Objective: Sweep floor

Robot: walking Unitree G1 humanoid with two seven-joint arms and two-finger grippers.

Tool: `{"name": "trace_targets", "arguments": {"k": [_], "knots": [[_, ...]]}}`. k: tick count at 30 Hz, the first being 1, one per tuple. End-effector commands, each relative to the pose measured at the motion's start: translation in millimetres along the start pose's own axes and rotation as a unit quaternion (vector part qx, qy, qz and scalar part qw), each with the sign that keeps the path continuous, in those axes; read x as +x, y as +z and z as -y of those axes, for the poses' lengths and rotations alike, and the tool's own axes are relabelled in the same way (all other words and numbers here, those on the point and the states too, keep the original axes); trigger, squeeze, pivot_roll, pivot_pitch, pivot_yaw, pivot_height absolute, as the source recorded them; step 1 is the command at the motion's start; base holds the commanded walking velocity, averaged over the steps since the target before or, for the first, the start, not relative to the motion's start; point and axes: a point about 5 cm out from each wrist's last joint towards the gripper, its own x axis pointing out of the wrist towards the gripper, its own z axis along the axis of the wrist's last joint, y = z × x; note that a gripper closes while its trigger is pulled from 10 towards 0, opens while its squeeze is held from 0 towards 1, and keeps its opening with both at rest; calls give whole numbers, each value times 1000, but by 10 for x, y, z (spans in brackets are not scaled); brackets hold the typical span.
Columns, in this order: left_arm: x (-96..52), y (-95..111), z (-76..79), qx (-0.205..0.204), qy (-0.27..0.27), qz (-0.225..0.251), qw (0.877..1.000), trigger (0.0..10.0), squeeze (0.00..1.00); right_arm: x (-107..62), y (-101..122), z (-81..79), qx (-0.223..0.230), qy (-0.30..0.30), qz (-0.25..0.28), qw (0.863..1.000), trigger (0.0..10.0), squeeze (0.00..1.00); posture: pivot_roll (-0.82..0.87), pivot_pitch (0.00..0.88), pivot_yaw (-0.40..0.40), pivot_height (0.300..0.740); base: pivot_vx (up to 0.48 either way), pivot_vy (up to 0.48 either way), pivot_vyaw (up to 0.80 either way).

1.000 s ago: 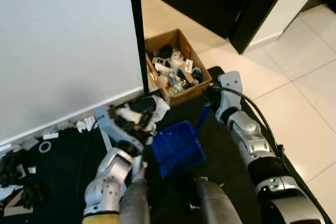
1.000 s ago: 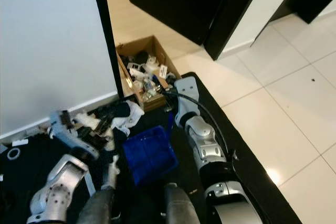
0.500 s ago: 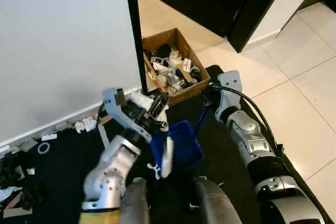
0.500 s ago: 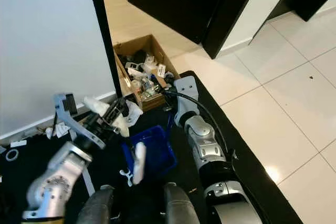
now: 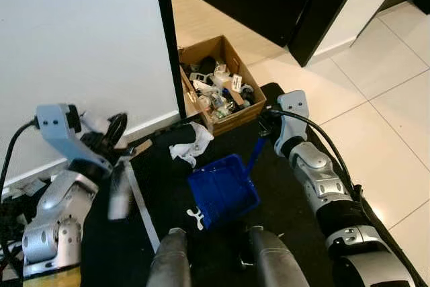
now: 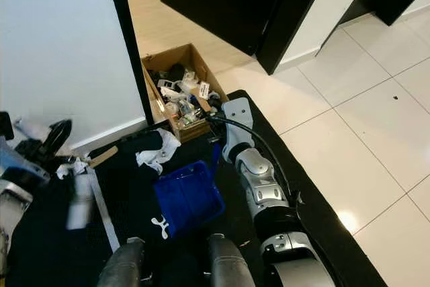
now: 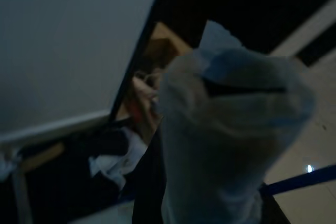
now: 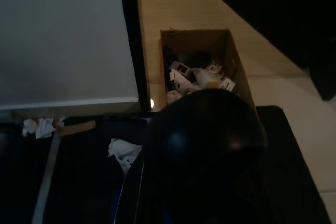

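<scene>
A blue dustpan (image 5: 224, 189) is seen on the black mat (image 5: 295, 213), its handle at the right gripper (image 5: 263, 124), whose grip cannot be told; a pale brush (image 5: 119, 189) is clamped by the left gripper (image 5: 111, 140); a cardboard box (image 8: 197, 66) is shown from above in the right wrist view; crumpled paper (image 6: 156, 152) lies beside the dustpan.

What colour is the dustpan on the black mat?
The dustpan is bright blue, handle too. The left eye view shows it best.
</scene>
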Motion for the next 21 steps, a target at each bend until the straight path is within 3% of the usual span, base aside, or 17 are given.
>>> {"name": "trace_targets", "arguments": {"k": [1,3,7,8,10,15,16,17,21], "knots": [[6,-196,46,-38,10,-15,999,10000,0,-49,-268,-105,5,31,-59,998,10000,0,-15,283,-48,740,0,0,0],[63,-464,63,-80,49,-26,995,10000,0,-2,-161,-79,-14,36,-49,998,10000,0,-25,280,-49,740,0,0,0],[106,-605,13,-113,79,-6,990,10000,0,14,-114,-98,-10,38,-42,998,10000,0,-31,276,-51,740,0,0,0],[132,-684,-4,-166,107,12,980,10000,0,5,-131,-123,-5,40,-43,998,10000,0,-37,273,-54,740,0,0,0],[162,-742,74,-228,113,22,967,10000,0,-15,-171,-146,-1,43,-48,998,10000,0,-43,270,-50,740,0,0,0],[242,-724,400,-306,78,31,948,10000,0,-50,-224,-136,4,41,-53,998,10000,0,-44,267,-46,740,0,0,0],[242,-724,400,-306,78,31,948,10000,0,-50,-224,-136,4,41,-53,998,10000,0,-44,267,-46,740,0,0,0],[270,-698,530,-338,70,39,938,10000,0,-50,-229,-128,4,41,-54,998,10000,0,-43,263,-43,740,0,0,0],[330,-616,679,-392,63,66,915,10000,0,-37,-215,-115,5,39,-53,998,10000,0,-42,262,-43,740,0,0,0]]}}
